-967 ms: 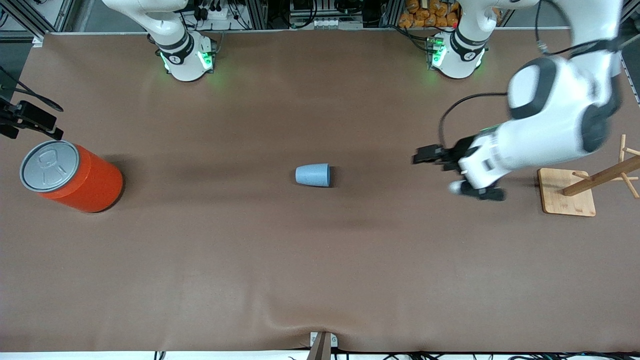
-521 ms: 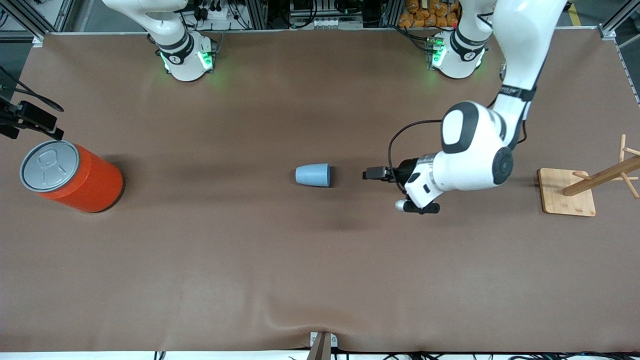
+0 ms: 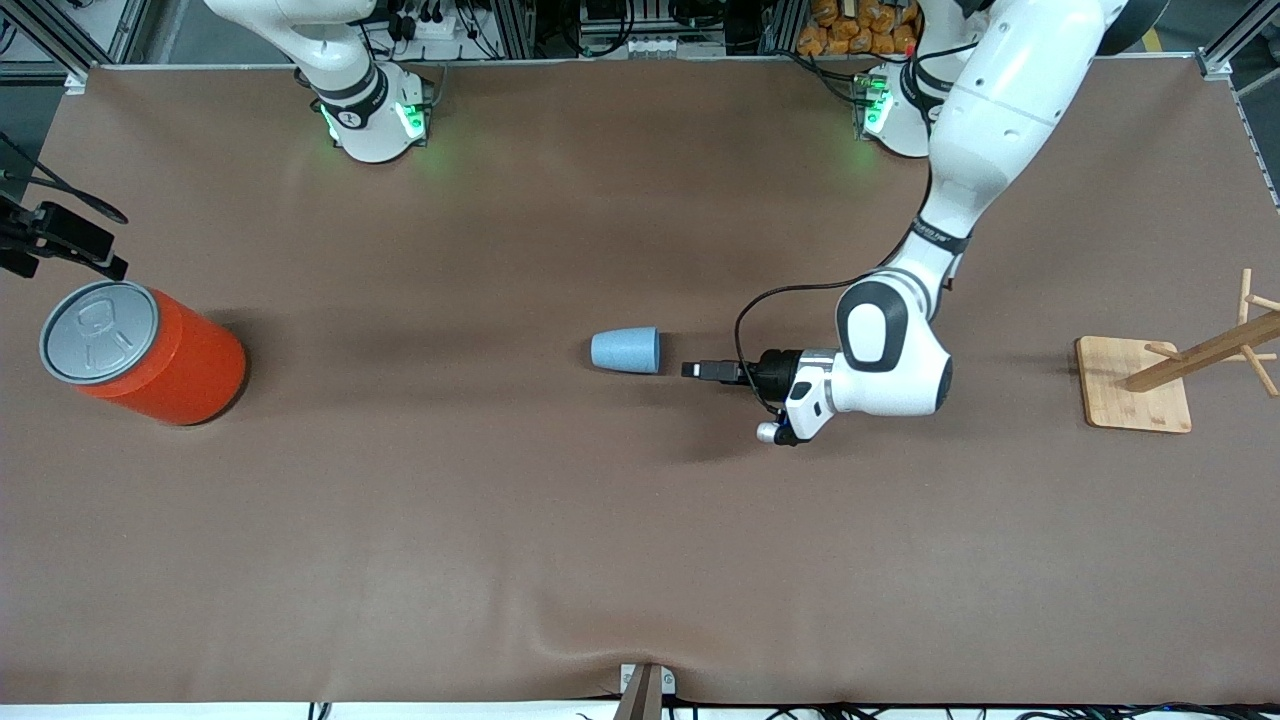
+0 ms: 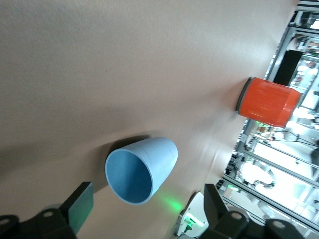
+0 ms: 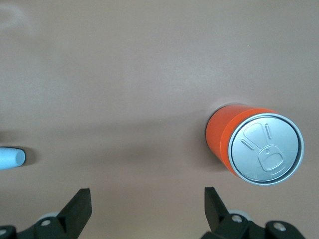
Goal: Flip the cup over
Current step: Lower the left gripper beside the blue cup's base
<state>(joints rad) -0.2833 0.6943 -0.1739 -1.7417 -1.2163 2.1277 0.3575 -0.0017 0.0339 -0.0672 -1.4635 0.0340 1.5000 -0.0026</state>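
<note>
The small light-blue cup point(image 3: 625, 350) lies on its side in the middle of the table, with its mouth toward the left arm's end. My left gripper point(image 3: 695, 370) is low over the table just off the cup's mouth, not touching it. In the left wrist view the cup point(image 4: 142, 169) shows its darker blue inside between my open left gripper point(image 4: 147, 205) fingers, a little ahead of them. My right gripper point(image 5: 147, 199) is open and empty, high above the table, and shows at the left edge of the front view. The cup point(image 5: 10, 158) shows at the left edge of the right wrist view.
A large orange can point(image 3: 140, 350) with a grey lid stands at the right arm's end of the table; it also shows in the right wrist view point(image 5: 254, 149) and the left wrist view point(image 4: 269, 102). A wooden rack on a square base point(image 3: 1135, 385) stands at the left arm's end.
My left arm has swung from beside the wooden rack toward the middle of the table, bringing its gripper close to the cup's mouth. The cup and can have not moved.
</note>
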